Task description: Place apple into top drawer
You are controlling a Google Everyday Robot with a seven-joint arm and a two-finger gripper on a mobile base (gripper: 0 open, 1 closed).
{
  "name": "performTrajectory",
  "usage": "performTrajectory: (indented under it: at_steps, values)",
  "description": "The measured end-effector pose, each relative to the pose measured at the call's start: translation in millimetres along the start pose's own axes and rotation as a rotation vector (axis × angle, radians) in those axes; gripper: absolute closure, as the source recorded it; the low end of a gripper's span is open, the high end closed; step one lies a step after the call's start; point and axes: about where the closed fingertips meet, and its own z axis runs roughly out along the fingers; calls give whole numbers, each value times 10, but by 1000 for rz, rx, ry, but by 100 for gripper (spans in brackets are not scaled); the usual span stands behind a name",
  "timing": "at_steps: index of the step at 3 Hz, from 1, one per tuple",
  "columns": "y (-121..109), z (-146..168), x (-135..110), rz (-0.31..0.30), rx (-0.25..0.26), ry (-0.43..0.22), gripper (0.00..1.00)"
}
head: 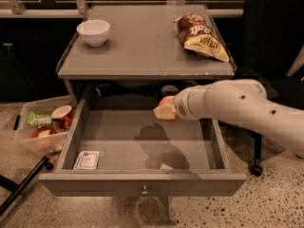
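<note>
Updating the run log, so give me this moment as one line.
gripper: over top drawer, jaws shut on apple | apple: held, not yet released | top drawer: open
</note>
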Motion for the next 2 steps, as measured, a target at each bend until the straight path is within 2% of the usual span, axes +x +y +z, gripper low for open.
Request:
performTrajectory:
  at_steps: [1,2]
  values:
    - [-52,319,529,34,5,-36,100]
    - [-114,337,375,40,28,-102,100]
